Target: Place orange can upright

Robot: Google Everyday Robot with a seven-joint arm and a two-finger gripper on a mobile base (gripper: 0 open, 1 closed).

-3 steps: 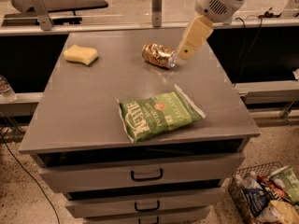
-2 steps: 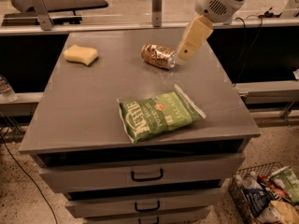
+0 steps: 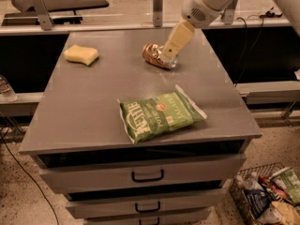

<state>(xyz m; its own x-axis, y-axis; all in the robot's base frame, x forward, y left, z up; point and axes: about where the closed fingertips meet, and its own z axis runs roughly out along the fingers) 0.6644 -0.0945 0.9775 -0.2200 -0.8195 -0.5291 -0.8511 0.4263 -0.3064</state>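
- Since the earlier frame the gripper [image 3: 167, 55] has slid left and now sits well above the right end of the can [image 3: 152, 54]; the can has not moved.
- That can lies on its side near the back of the table [image 3: 93, 107], well apart from the sponge [image 3: 81, 54] and the chip bag [image 3: 159, 116].
- From this angle the gripper shows edge-on, so I cannot tell how wide it stands or whether it has any hold on the can.
- To do the step well, take the can across its round body near the middle, not at the rim.
- Lift slightly before turning it, so the bottom edge does not scrape or skid.
- Set the flat base fully down and release only when it stands steady.
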